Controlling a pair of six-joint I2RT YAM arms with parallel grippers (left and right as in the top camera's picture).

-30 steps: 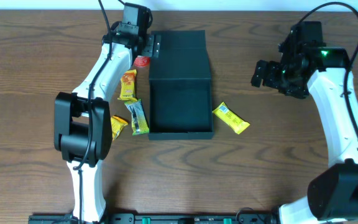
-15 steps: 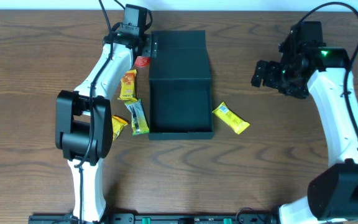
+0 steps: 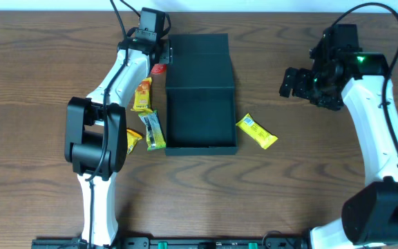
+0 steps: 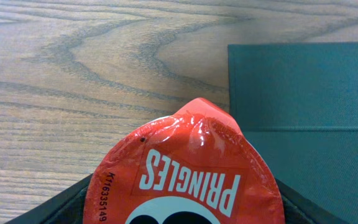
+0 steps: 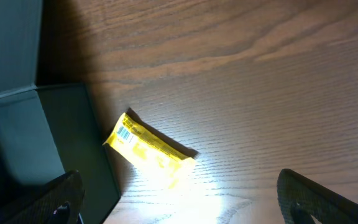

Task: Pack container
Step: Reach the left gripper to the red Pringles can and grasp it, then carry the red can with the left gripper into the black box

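Observation:
The container (image 3: pixel 200 114) is a dark teal-black square box, open and empty, with its flap lid (image 3: pixel 199 61) laid flat toward the back. A small red Pringles can (image 3: pixel 157 68) stands at the lid's left edge. My left gripper (image 3: pixel 159 63) has come down over it. In the left wrist view the can's foil top (image 4: pixel 191 168) fills the space between the dark fingers (image 4: pixel 61 208), which hug both its sides, with the container (image 4: pixel 303 93) to the right. My right gripper (image 3: pixel 290 81) hovers open, right of the container, above a yellow packet (image 5: pixel 149 148).
Three snack packets lie left of the container: an orange-yellow one (image 3: pixel 141 95), a green bar (image 3: pixel 152 130) and a yellow one (image 3: pixel 131 140). The yellow packet (image 3: pixel 257 131) lies by the container's front right corner. The rest is brown wooden table (image 3: pixel 40 83).
The left gripper has narrowed around the red can and the left arm has shifted slightly. The right arm has stayed still.

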